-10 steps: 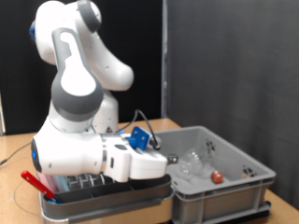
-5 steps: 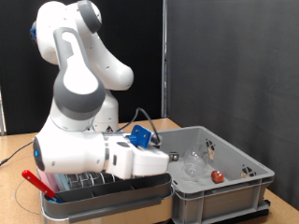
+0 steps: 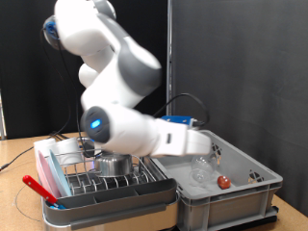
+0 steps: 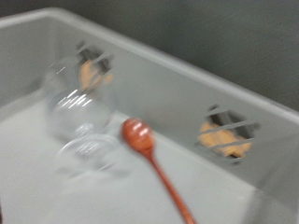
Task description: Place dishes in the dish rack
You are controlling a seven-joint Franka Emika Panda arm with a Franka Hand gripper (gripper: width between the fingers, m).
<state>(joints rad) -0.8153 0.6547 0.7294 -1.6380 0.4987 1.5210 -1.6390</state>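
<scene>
The dish rack (image 3: 96, 183), silver wire in a grey tray, stands at the exterior view's lower left. A shiny steel bowl (image 3: 114, 165) sits in it. My hand (image 3: 197, 142) reaches over the large grey crate (image 3: 245, 188) on the exterior view's right; its fingers do not show clearly. A clear wine glass lies in the crate. The wrist view shows it close up, near the crate wall. No fingers show in the wrist view. The light blue plate stands in the rack.
An orange-red spoon (image 4: 149, 161) lies on the crate floor next to the glass. A small reddish thing (image 3: 223, 181) lies in the crate. A red utensil (image 3: 38, 189) rests at the rack's left edge. A dark curtain hangs behind.
The arm has swung from over the dish rack to the exterior view's right, over the grey crate. The steel bowl, hidden before, now shows.
</scene>
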